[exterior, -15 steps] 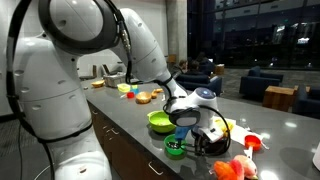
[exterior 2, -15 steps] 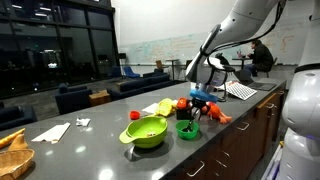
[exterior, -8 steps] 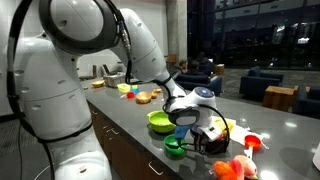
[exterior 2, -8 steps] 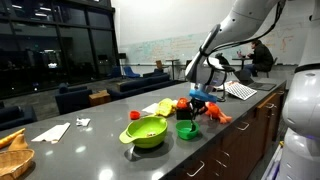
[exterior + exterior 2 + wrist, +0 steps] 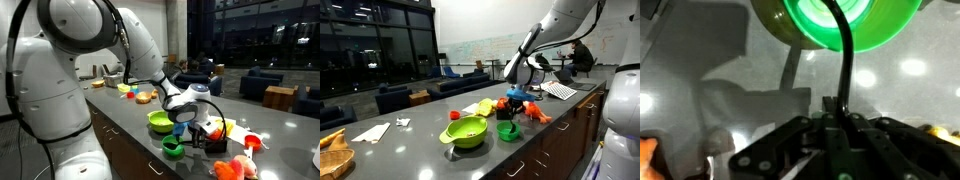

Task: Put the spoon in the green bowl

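We are seeing the pincer point(image 5: 840, 108) clamped on the dark spoon point(image 5: 849, 55), which is reaching forward over a green dish point(image 5: 810, 25).

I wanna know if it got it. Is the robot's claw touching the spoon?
Touching. The wrist view shows the gripper shut on the spoon, pinching its dark handle with no gap.

The arm point(image 5: 140, 50) reaches forward and down; its gripper point(image 5: 838, 108) points downward, jaws pinched on the spoon point(image 5: 847, 60)
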Motion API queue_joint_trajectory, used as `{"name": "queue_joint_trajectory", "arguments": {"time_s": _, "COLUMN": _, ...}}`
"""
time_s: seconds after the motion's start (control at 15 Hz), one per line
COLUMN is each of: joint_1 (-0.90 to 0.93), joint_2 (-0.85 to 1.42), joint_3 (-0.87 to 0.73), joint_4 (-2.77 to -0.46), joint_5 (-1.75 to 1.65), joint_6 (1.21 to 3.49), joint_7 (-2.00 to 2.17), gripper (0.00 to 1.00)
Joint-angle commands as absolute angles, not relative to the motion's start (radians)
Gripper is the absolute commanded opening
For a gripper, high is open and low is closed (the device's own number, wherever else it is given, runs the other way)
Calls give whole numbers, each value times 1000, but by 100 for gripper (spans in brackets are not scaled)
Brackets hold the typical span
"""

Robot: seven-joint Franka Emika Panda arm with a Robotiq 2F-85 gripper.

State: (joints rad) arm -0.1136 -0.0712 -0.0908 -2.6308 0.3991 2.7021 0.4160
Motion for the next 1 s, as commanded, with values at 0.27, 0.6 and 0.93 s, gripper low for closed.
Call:
{"name": "queue_joint_trajectory", "arguments": {"time_s": 0.27, "joint_1": -113, "joint_2": -215, "joint_3": -24, "joint_4": -2657, "joint_5": 241, "joint_6": 2696, "joint_7": 580, "gripper": 1}}
{"name": "queue_joint_trajectory", "arguments": {"time_s": 0.6, "joint_1": -120, "joint_2": -308, "joint_3": 59, "joint_4": -2632, "joint_5": 118, "joint_6": 2669, "joint_7": 689, "gripper": 1}}
{"name": "queue_joint_trajectory", "arguments": {"time_s": 0.93, "joint_1": -106, "joint_2": -363, "joint_3": 146, "joint_4": -2580, "joint_5": 58, "joint_6": 2658, "joint_7": 737, "gripper": 1}}
